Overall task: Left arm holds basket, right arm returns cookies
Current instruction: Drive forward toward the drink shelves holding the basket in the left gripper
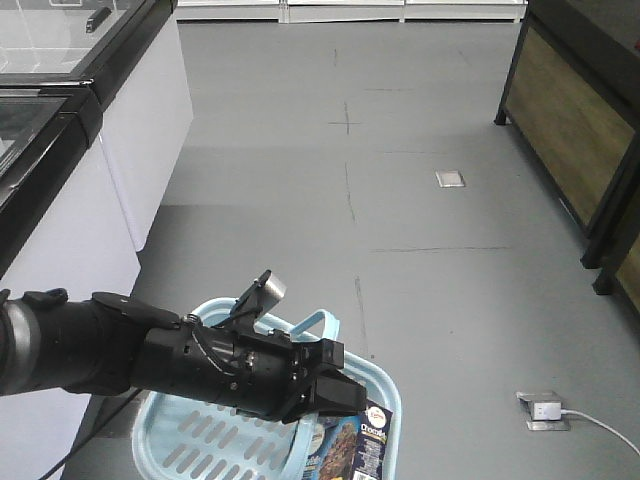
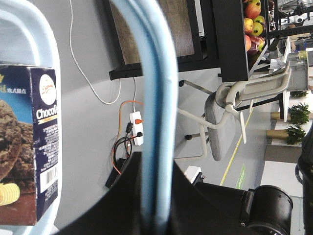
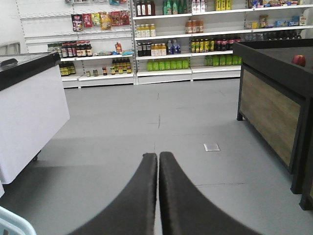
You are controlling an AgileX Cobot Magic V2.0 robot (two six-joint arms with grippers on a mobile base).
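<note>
The pale blue basket (image 1: 180, 440) hangs low at the front, over the grey floor. My left gripper (image 1: 338, 385) is shut on its loop handle (image 1: 312, 323). In the left wrist view the handle (image 2: 157, 88) runs straight up out of my left gripper (image 2: 156, 166), whose black jaws press on both sides of it. The cookies (image 1: 362, 447), a dark blue Chocofello carton, lie in the basket's right end; the carton (image 2: 29, 147) also shows beside the basket rim (image 2: 46, 44). My right gripper (image 3: 158, 156) is shut and holds nothing, pointing down the aisle. A basket corner (image 3: 7, 223) shows at its lower left.
White freezer cabinets (image 1: 70, 150) line the left side. A dark wooden display stand (image 1: 580, 130) stands on the right. A floor socket with a white plug (image 1: 545, 410) lies to the right of the basket. Shelves of bottles (image 3: 166, 49) close the far end of the aisle.
</note>
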